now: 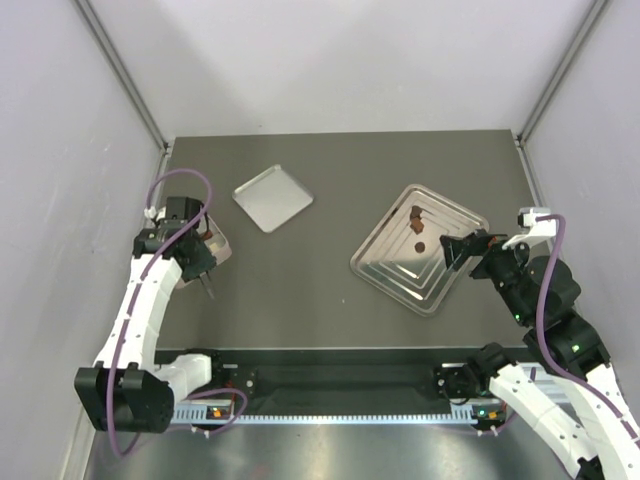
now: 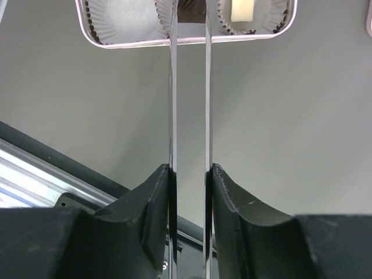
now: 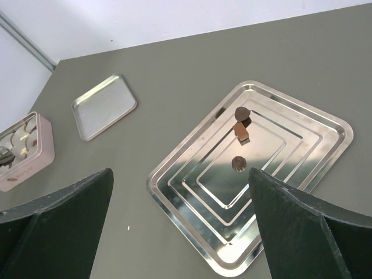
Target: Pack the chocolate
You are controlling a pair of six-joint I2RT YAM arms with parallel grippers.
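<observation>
- Chocolate, dark brown piece (image 2: 190,11): top centre of the left wrist view, cut by the frame edge. It shows in the gap between the two thin blades (image 2: 172,87) that run up from the left gripper (image 2: 190,171).
- Left gripper: jaws narrow, blades parallel and close together, holding nothing, over the tin (image 2: 139,42).
- Cream-white piece (image 2: 243,10): in a pleated paper cup (image 2: 264,17) inside the tin, upper right of the left wrist view, just right of the blades and not touching them.
- Tin: pale pink rim, lined with white paper cups. In the right wrist view it sits at the far left edge; in the top view it lies largely under the left arm.
- Steel tray (image 3: 290,139): stepped, right of centre on the grey table (image 3: 174,70), well apart from the tin.
- Rounded dark piece (image 3: 242,112), blocky brown piece (image 3: 241,132) and small round piece (image 3: 238,163): in a short line on the tray, the first two touching or nearly so, the third a little below.
- Right gripper (image 3: 180,174): fingers spread wide, holding nothing. It hovers at the tray's right edge in the top view, with the three pieces ahead of it and untouched.
- Lid (image 3: 104,106): flat, silver, upper left of the right wrist view, between tin and tray.
</observation>
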